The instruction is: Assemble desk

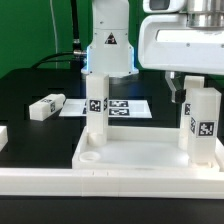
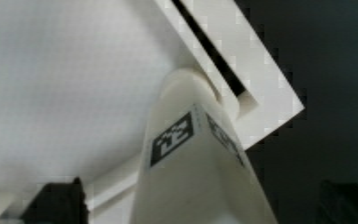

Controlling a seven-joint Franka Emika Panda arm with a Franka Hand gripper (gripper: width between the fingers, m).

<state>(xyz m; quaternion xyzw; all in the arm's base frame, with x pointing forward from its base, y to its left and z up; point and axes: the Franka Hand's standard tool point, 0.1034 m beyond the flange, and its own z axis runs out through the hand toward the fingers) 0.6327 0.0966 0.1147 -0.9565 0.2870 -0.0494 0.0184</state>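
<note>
No readable text; only coded tags [image 1: 97, 103]

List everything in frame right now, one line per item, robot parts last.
desk top: 1, white, rimmed tray at the front of the table, open corner socket on the exterior view's left.
upright legs: 3, white with tags, standing in the desk top, one toward the exterior view's left, two toward its right.
loose leg: 1, white, tagged, lying on the black table at the exterior view's left.
white piece: 1, at the exterior view's left edge, cut off, unclear what.
marker board: 1, white, flat behind the desk top.
table: 1, black.
gripper: 1, white, jaws open over a right leg.
</note>
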